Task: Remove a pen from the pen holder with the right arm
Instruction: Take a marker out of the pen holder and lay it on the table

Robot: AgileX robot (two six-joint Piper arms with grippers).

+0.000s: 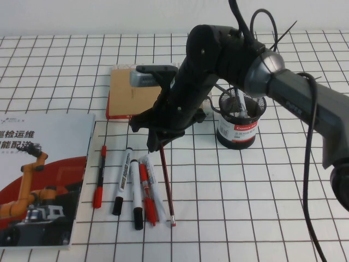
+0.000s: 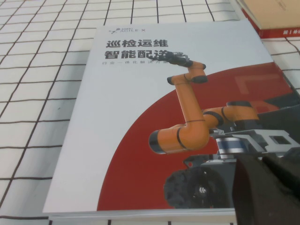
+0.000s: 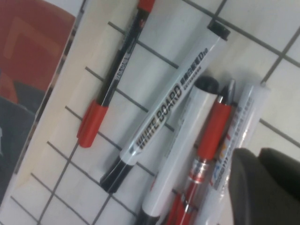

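Likely for set-down, right gripper (image 1: pixel 156 144) is held closed at 8 o'clock of pen holder (image 1: pixel 237 134), by top of pencil (image 1: pixel 167 188); left gripper (image 2: pixel 269 187) is parked short of booklet (image 2: pixel 126 117).

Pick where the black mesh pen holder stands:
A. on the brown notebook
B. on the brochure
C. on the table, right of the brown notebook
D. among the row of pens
C: the pen holder stands on the table, right of the brown notebook. The right gripper hangs over the row of pens, and the left gripper short of the brochure.
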